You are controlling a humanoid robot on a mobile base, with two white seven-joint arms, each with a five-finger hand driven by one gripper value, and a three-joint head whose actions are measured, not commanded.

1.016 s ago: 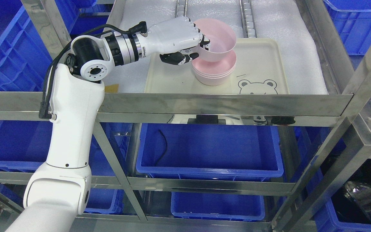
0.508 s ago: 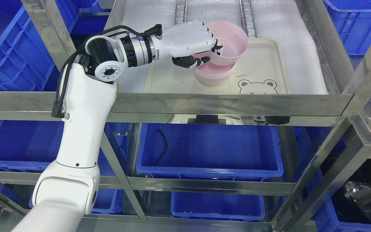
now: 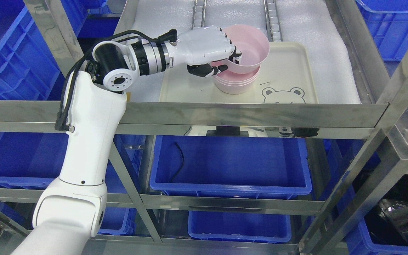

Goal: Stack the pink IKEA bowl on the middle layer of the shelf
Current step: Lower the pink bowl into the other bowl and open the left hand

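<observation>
On the shelf's foam-lined layer, my left hand (image 3: 213,53) has its fingers (image 3: 235,56) hooked over the near rim of the pink bowl (image 3: 248,47) with the thumb (image 3: 204,69) curled underneath, pinching the bowl's wall between them. I hold that bowl tilted, its lower edge resting just inside the stack of pink bowls (image 3: 236,81), which stands on the cream tray (image 3: 289,71) near the printed bear face (image 3: 283,95). Below the steel rail (image 3: 225,113), a blue bin (image 3: 230,163) sits on the next layer with a black cable (image 3: 180,157) lying in it.
</observation>
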